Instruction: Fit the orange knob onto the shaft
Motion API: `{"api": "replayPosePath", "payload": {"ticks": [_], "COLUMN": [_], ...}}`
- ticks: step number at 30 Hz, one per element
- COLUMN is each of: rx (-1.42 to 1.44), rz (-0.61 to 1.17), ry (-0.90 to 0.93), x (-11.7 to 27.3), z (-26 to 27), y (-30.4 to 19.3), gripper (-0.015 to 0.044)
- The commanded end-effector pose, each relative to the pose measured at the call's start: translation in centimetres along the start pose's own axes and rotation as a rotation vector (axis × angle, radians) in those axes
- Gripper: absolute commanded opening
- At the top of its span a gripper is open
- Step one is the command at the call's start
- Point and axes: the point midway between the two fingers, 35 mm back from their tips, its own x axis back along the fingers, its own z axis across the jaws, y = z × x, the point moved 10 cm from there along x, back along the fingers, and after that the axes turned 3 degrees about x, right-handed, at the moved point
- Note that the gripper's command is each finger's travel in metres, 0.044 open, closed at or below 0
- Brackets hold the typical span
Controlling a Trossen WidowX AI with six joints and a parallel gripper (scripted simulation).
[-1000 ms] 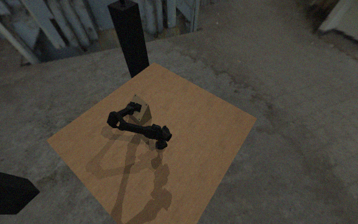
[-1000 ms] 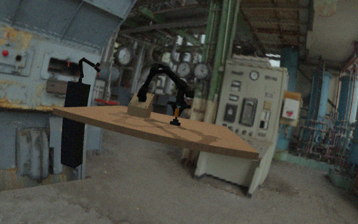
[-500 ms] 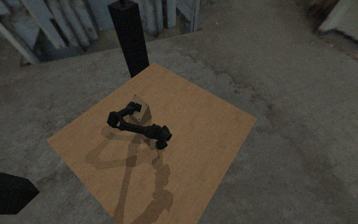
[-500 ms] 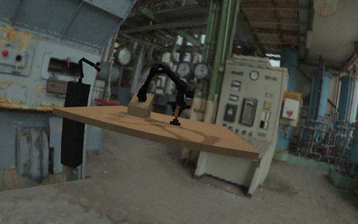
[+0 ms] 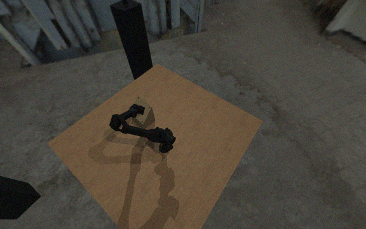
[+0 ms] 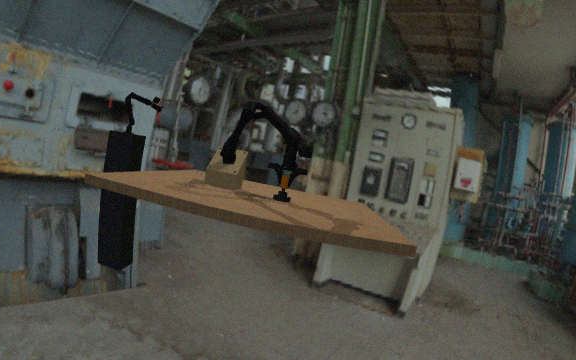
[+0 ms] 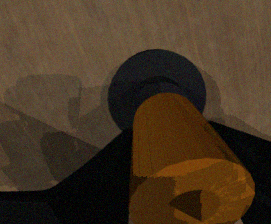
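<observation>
The orange knob is upright between the fingers of my gripper, which is shut on it. The dark round pedestal stands on the table directly below. In the exterior view a short dark stretch of the shaft shows between the knob's lower end and the pedestal, so the knob is not down on the pedestal. In the wrist view the knob covers most of the shaft. Whether the knob's lower end touches the shaft's tip, and how the flat sides are turned, cannot be told.
The wooden table carries the arm's light angular base block behind the pedestal. The arm's shadows fall across the table. Dark pillars stand beyond its edges.
</observation>
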Motion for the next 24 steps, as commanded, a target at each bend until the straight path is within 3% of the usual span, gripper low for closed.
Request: {"api": "replayPosePath", "payload": {"ticks": [1, 13, 24], "rx": [0.012, 0.021, 0.222], "rz": [-0.003, -0.003, -0.003], "ry": [-0.003, -0.003, -0.003], "x": [-0.12, 0.38, 0.2], "z": [0.04, 0.27, 0.02], "y": [0.13, 0.26, 0.12], "gripper": [0.0, 0.0, 0.0]}}
